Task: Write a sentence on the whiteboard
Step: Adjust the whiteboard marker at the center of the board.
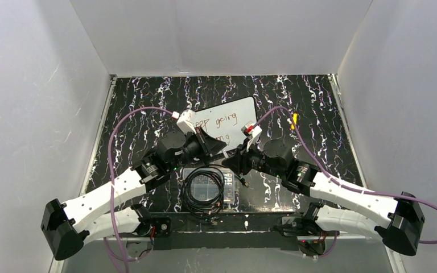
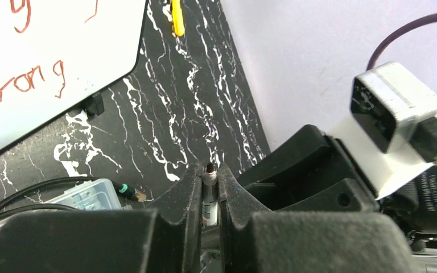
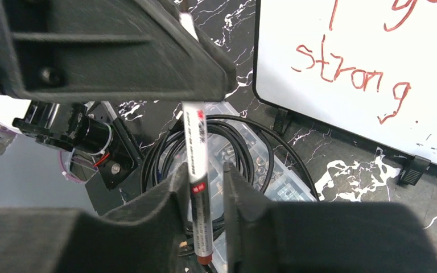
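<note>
The whiteboard [image 1: 244, 106] sits on the black, white-veined surface [image 1: 136, 114] towards its far middle, just beyond the two claws that meet in front of it. The sentence [image 3: 341, 71] runs across it in reddish-brown strokes, with "going" on the upper line and "strong" below; its first word is partly hidden by the left arm. The left claw [image 2: 209, 168] is clamped tight on one end of a marker [image 3: 195, 142]. The right claw [image 3: 203, 170] stands narrowly parted around the marker's other end, a gap showing beside one finger. Under them lies a clear box [image 1: 227, 196] with a coiled black cable [image 1: 203, 187].
</note>
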Controlling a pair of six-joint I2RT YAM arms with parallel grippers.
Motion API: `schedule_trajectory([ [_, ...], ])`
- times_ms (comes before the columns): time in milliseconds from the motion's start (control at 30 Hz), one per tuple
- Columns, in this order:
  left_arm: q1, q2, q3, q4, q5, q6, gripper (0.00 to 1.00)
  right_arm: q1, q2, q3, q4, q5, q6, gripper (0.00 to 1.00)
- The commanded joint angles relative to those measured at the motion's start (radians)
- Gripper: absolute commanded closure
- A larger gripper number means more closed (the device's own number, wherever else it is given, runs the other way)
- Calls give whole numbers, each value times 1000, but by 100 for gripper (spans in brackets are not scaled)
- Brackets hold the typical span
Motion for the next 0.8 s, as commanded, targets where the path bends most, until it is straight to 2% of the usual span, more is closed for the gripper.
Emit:
schedule_trajectory([
  [0,-5,-66,-16,31,-76,-35,100,13,-17,15,-4,49,20,61],
  [100,-6,-77,-24,31,-87,-46,100,21,-11,5,-17,55,33,57],
  [367,-6,-93,-44,31,-87,-66,100,32,-38,-17,25,70,45,57],
  [467,-6,-93,-46,31,-88,-72,100,32,-29,-12,38,60,43,73],
  [567,-4,-95,-53,31,-83,-74,100,34,-27,-10,39,51,43,97],
  [600,-2,-94,-53,30,-73,-64,100,34,-31,-9,29,61,42,99],
  [633,3,-90,-48,24,-54,-52,91,34,-39,-9,12,79,40,99],
  [733,17,-93,-32,-28,3,7,42,34,-77,-5,-44,198,50,99],
  [767,22,-101,-22,-74,4,34,32,34,-89,0,-67,229,42,99],
])
